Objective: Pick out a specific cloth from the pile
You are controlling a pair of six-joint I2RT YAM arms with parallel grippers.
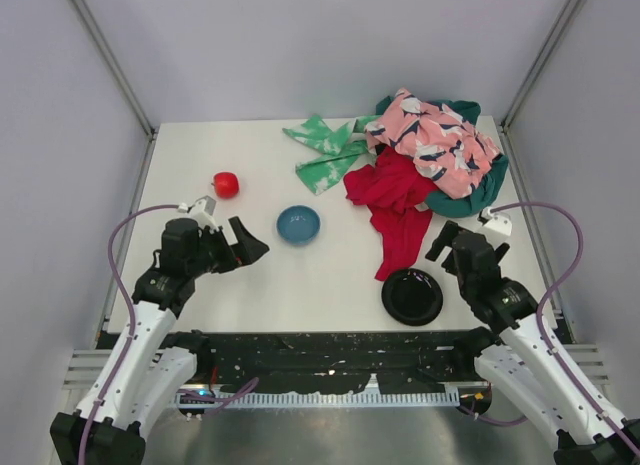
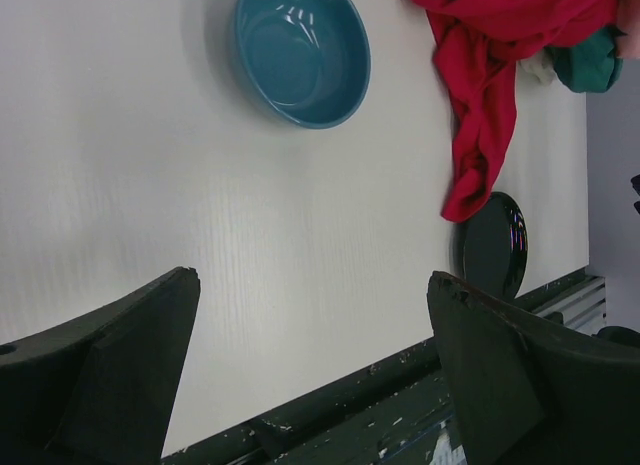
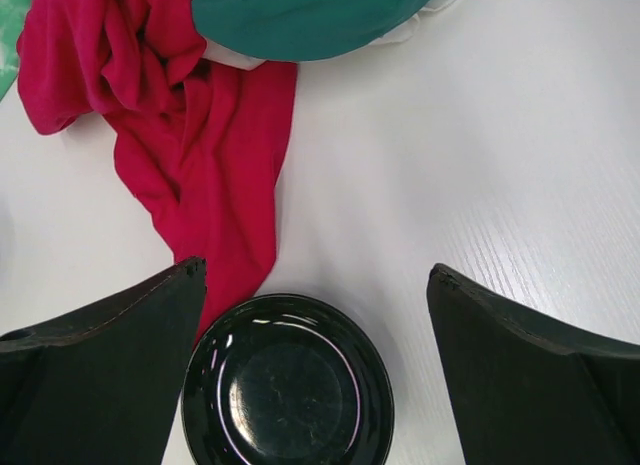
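L gripper point(image 1: 250, 247) & R gripper point(image 1: 446, 249) both open, empty; pile point(image 1: 430, 150) at table's point(image 1: 330, 275) 1 o'clock
L jaws wide over bare table at 8 o'clock, bowl point(image 1: 299, 224) mid-table; R jaws wide just above plate point(image 3: 288, 381) at 5 o'clock; pile: pink cloth point(image 1: 432, 137) on top, teal cloth point(image 1: 470, 197) under, red cloth point(image 1: 395, 200) trailing to 6, tip just beside plate; green-white cloth point(image 1: 325, 150) at pile's 9; black cloth can't be made out in any view

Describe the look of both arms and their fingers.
The left arm and right arm have white lower links and black wrists. A purple cable loops from each wrist toward its base. The left gripper and right gripper carry broad, wedge-shaped black fingers.
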